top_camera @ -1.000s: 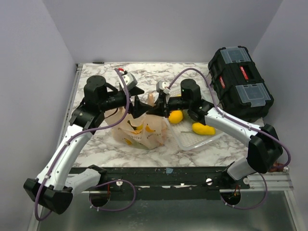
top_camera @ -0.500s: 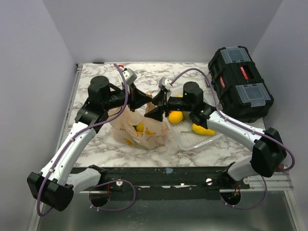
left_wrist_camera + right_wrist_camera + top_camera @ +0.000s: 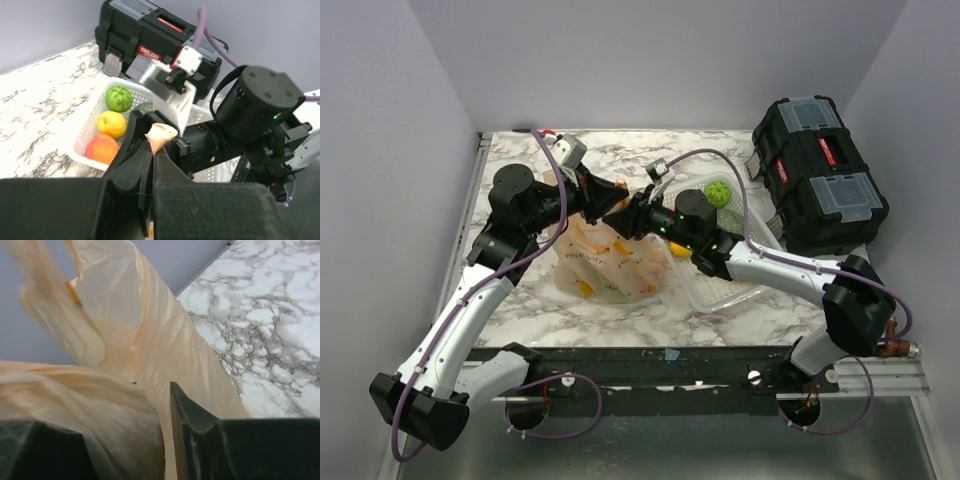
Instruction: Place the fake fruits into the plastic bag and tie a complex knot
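Note:
The pale-orange plastic bag (image 3: 610, 265) sits on the marble table with yellow bananas printed on it. Above its neck, my left gripper (image 3: 608, 198) is shut on a handle strip, and the strip's tip (image 3: 161, 134) pokes out past the left gripper (image 3: 152, 146). My right gripper (image 3: 625, 217) meets it from the right. In the right wrist view bunched bag plastic (image 3: 115, 390) fills the right gripper (image 3: 125, 412), with one finger (image 3: 192, 420) bare. A knot is hidden behind the two grippers. Fake fruits, green (image 3: 118, 98), yellow (image 3: 111, 123) and peach (image 3: 101, 148), lie in the basket.
A white lattice basket (image 3: 735, 285) stands right of the bag, with a green fruit (image 3: 717, 190) at its far end. A black toolbox (image 3: 820, 175) fills the far right. The right arm's wrist (image 3: 260, 100) crowds close in front of the left gripper.
The left gripper has shut on the handle strip. The right arm shifted slightly to the back left, opened, then closed round bag plastic. The bag's neck is pulled up.

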Controlling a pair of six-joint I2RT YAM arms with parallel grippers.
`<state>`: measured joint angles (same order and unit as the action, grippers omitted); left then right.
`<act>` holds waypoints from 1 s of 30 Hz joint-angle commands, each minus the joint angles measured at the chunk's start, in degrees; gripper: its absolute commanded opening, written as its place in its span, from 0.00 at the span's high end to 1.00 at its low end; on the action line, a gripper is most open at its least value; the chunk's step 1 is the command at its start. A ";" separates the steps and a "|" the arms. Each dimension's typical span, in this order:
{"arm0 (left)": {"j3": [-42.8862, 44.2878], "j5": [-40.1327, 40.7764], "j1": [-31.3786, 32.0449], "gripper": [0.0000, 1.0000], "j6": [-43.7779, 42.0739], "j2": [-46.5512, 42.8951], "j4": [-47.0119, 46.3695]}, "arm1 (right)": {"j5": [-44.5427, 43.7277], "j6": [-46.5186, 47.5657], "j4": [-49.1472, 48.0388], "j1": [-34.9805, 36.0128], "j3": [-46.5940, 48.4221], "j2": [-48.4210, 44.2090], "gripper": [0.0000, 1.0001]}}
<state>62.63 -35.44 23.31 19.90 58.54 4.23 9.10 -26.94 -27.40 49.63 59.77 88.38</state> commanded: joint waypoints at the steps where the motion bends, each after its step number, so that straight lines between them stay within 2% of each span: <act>1: -0.21 4.68 -1.07 1.00 1.93 -3.81 -2.66 | -5.80 4.65 -3.01 0.15 -0.50 3.91 0.84; 2: 0.42 5.20 -1.38 1.00 1.46 -4.27 -2.07 | -3.17 7.52 -4.47 0.12 -1.32 4.20 0.97; 3: 1.04 5.50 -1.95 1.00 0.94 -4.63 -1.55 | 0.16 10.08 -5.65 0.12 -2.00 4.26 0.99; 6: 3.23 6.51 -4.34 1.00 -0.71 -5.46 0.33 | 10.21 16.02 -5.43 -0.76 -1.67 3.84 0.99; 8: 5.30 6.62 -5.95 1.00 -3.58 -5.26 3.04 | 20.07 17.03 -4.98 -3.31 0.31 3.56 0.99; 11: 7.98 3.30 -8.38 1.00 -9.23 -4.42 9.19 | 28.26 19.01 -2.20 -6.73 4.72 3.86 0.99; 12: 8.83 0.52 -9.46 0.88 -11.55 -4.17 11.30 | 30.40 19.33 -1.80 -8.07 6.01 4.05 0.99; 13: 9.80 -2.62 -10.27 0.70 -15.36 -3.74 14.62 | 32.40 19.56 -1.70 -9.07 6.90 4.41 0.99; 14: 10.94 -4.33 -10.90 0.47 -18.50 -3.50 17.56 | 34.11 19.97 -1.33 -9.80 7.87 4.73 0.99; 15: 11.83 -6.14 -11.31 0.31 -24.36 -3.32 21.07 | 35.03 20.55 -0.94 -10.11 8.39 4.97 0.99; 17: 12.49 -7.51 -11.92 0.18 -33.26 -3.39 26.53 | 36.99 21.12 -0.88 -10.34 8.40 5.31 0.99; 21: 12.13 -11.74 -12.33 0.09 -50.35 -4.50 34.87 | 39.22 18.84 -3.44 -10.35 6.18 5.37 0.99; 22: 12.23 -13.82 -12.24 0.07 -56.90 -4.43 38.65 | 39.24 18.42 -4.04 -10.35 5.48 5.18 0.99; 23: 12.25 -15.06 -12.03 0.02 -60.95 -4.12 41.26 | 39.13 18.26 -4.77 -10.41 4.62 4.95 0.99; 30: 8.58 -11.41 -8.29 0.01 -74.68 0.51 42.52 | 40.05 18.90 -4.79 -10.35 2.07 3.46 0.99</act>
<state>73.69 -46.35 12.25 -39.40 56.29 41.85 46.70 -8.47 -30.68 39.05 63.02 93.10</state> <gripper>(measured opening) 0.984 0.011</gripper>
